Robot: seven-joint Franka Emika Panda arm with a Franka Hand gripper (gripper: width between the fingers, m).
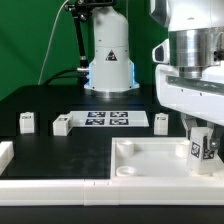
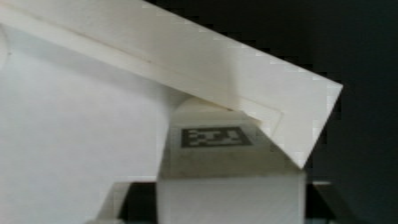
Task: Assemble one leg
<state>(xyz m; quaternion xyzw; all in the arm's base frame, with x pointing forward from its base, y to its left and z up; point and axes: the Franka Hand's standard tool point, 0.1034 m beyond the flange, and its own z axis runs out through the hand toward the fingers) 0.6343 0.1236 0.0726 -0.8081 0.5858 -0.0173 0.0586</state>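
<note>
Lower right of frame: gripper (image 1: 203, 140) clamps a leg (image 1: 201, 148) at the tabletop (image 1: 140, 160) corner. Risk: tilted leg jams or slips off-socket.

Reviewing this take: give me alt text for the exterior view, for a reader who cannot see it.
The gripper holds a tagged white leg upright over the white tabletop at the exterior view's right. Behind, on the black table, lie the marker board and three loose legs.
</note>
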